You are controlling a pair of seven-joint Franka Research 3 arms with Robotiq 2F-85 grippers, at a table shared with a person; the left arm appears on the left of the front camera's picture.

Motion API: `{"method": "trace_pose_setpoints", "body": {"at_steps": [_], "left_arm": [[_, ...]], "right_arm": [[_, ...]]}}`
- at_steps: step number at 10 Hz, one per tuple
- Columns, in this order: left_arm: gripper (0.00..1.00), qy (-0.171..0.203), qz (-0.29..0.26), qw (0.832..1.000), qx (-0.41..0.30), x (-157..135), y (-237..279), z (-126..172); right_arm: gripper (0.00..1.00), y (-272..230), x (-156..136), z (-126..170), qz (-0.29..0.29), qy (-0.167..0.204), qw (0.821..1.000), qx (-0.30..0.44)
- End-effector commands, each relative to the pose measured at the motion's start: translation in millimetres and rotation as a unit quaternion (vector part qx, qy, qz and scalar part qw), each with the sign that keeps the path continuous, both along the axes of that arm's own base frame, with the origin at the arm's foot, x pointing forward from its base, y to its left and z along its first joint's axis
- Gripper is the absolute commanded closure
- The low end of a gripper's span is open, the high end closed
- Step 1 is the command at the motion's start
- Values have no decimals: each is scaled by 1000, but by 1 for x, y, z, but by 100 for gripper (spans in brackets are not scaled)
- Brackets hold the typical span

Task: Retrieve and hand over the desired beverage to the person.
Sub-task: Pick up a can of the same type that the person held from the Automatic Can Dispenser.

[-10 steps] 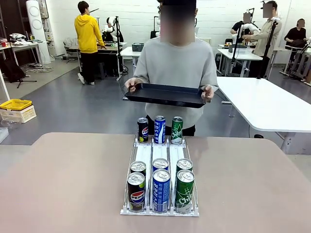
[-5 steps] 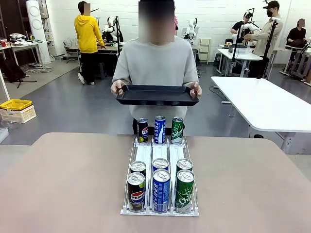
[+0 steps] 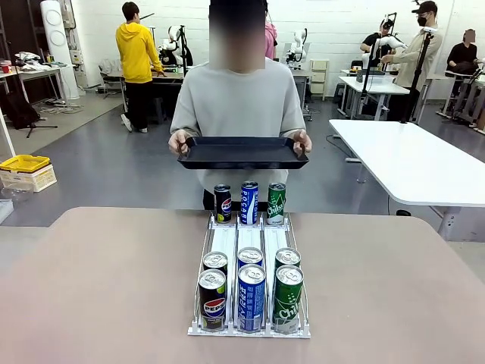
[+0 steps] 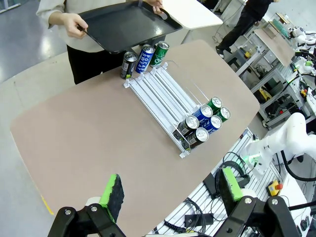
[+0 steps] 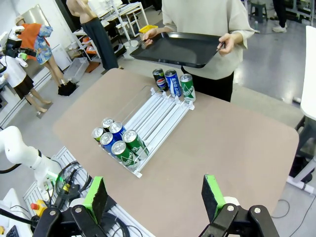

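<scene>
The person (image 3: 239, 98) in a light grey T-shirt stands at the table's far side. Both hands hold a black tray (image 3: 242, 152) level above the rack's far end. A clear three-lane rack (image 3: 250, 243) lies in the middle of the brown table (image 3: 98, 280). It carries black Pepsi cans (image 3: 212, 299), blue cans (image 3: 251, 297) and green cans (image 3: 287, 298), two per lane at the near end and one per lane at the far end (image 3: 248, 202). My left gripper (image 4: 172, 185) hangs open high above the table's side. My right gripper (image 5: 154, 195) is open too, high over the near edge.
A white table (image 3: 409, 159) stands to the right behind the person. A yellow crate (image 3: 24, 163) sits on a whitish crate at the left. Other people work at benches farther back. Bare tabletop lies on both sides of the rack.
The person has stepped to the left with the tray and now stands centred behind the rack. The cans have not moved.
</scene>
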State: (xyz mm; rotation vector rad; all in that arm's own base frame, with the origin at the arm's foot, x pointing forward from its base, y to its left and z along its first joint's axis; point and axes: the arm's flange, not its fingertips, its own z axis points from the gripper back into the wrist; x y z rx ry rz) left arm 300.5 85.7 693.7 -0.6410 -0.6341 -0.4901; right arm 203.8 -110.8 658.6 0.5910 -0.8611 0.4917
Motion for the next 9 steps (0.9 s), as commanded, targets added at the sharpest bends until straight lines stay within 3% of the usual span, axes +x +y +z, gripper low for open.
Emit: {"method": "trace_pose_setpoints", "body": {"at_steps": [1, 9], "left_arm": [[0, -3, -5, 1000, 6, 0, 3, 1], [0, -3, -5, 1000, 6, 0, 3, 1]], "right_arm": [[0, 2, -1, 0, 13, -5, 1000, 6], [0, 2, -1, 0, 13, -5, 1000, 6]]}}
